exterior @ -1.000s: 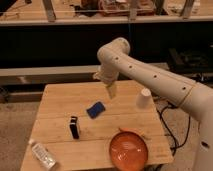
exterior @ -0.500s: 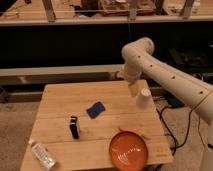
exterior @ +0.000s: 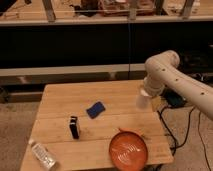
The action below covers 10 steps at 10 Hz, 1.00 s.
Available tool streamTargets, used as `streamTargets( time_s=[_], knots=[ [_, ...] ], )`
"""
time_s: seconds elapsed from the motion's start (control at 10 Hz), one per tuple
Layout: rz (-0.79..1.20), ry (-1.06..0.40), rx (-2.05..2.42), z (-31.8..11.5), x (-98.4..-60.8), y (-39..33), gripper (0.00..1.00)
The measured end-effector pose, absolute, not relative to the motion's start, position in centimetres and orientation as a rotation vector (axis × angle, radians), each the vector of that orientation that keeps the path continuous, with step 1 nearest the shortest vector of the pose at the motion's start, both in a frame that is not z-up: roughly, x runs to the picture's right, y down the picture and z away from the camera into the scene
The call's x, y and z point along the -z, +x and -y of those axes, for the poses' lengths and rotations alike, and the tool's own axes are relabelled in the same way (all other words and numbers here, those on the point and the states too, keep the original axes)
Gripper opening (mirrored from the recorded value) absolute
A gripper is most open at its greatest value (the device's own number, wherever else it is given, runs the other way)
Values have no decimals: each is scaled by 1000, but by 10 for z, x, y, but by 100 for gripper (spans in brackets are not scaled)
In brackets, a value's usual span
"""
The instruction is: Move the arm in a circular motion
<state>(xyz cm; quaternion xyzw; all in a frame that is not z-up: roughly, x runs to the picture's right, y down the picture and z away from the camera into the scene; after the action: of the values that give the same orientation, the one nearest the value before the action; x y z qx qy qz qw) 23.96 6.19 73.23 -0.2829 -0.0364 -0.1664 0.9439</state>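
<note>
Movement: arm point(exterior: 176, 81) is sweeping rightward; a second ago its elbow was hanging over the middle of the table, and it is now sitting beyond the right-hand edge, while the items on the table are lying where they were
Arm position: entering from the right side of the view, rising to a rounded elbow at upper right, then bending down toward the table's far right corner
Gripper point(exterior: 146, 92): hanging at the lower end of the arm, above the table's right edge and just right of the white cup; whether it is open or closed cannot be told, and it is overlapping the cup in this view, so contact cannot be judged
White cup point(exterior: 143, 103): standing near the right edge of the table, just left of the arm's tip
Table point(exterior: 65, 97): wooden slatted top, occupying the centre of the view
Blue object point(exterior: 95, 109): lying flat near the table's middle, well apart from the arm
Black object point(exterior: 74, 127): standing just left of and nearer than the blue object
Clear bottle point(exterior: 42, 154): lying on its side at the near left corner
Orange plate point(exterior: 129, 151): resting at the near right edge of the table
Cables point(exterior: 173, 131): trailing across the floor to the right of the table
</note>
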Motion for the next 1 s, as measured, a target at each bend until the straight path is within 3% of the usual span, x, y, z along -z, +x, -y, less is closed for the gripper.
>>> streamTargets(
  time_s=[0.4,1.0],
  knots=[
    [51,-575,381,-108,-687,225,80],
    [155,-522,525,-130,-638,81,80]
  ],
)
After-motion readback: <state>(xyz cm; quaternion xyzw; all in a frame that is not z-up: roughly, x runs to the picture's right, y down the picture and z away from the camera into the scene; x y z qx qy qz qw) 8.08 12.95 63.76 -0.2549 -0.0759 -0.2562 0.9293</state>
